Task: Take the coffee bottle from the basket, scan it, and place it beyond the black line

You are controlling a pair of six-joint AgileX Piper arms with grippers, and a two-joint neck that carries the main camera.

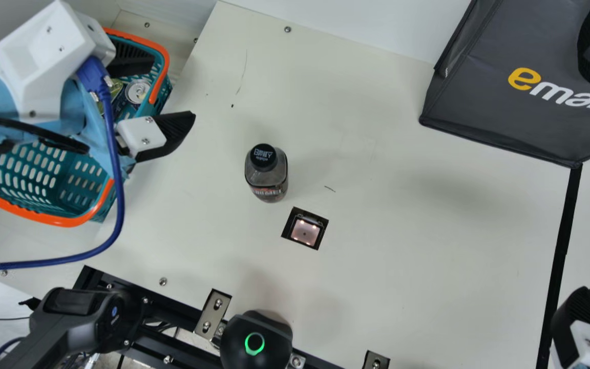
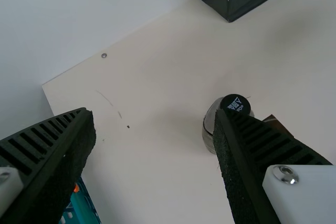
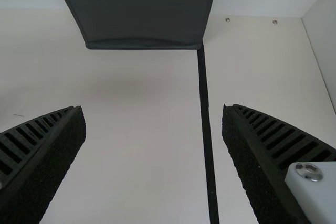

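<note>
Nearest the camera, the left gripper [image 1: 173,87] hangs above the edge of the basket [image 1: 159,77], its fingers spread wide. From its wrist a blue cable [image 1: 119,205] loops down past the orange rim. Inside the basket sits a can [image 1: 137,91] (its silver top facing up), with other things packed beside it. Out on the tabletop [image 1: 402,230], the coffee bottle [image 1: 267,179] stands upright, black cap on, between the basket and the scanner window [image 1: 305,231], rather close to the latter (four small lights glow in it). Farther across, the black line [image 1: 561,241] runs from the corner of the grey bag [image 1: 500,87]; the bottle is on the basket's side of it. The right gripper [image 1: 576,318] is open too, and in the right wrist view the line passes between its fingers.
</note>
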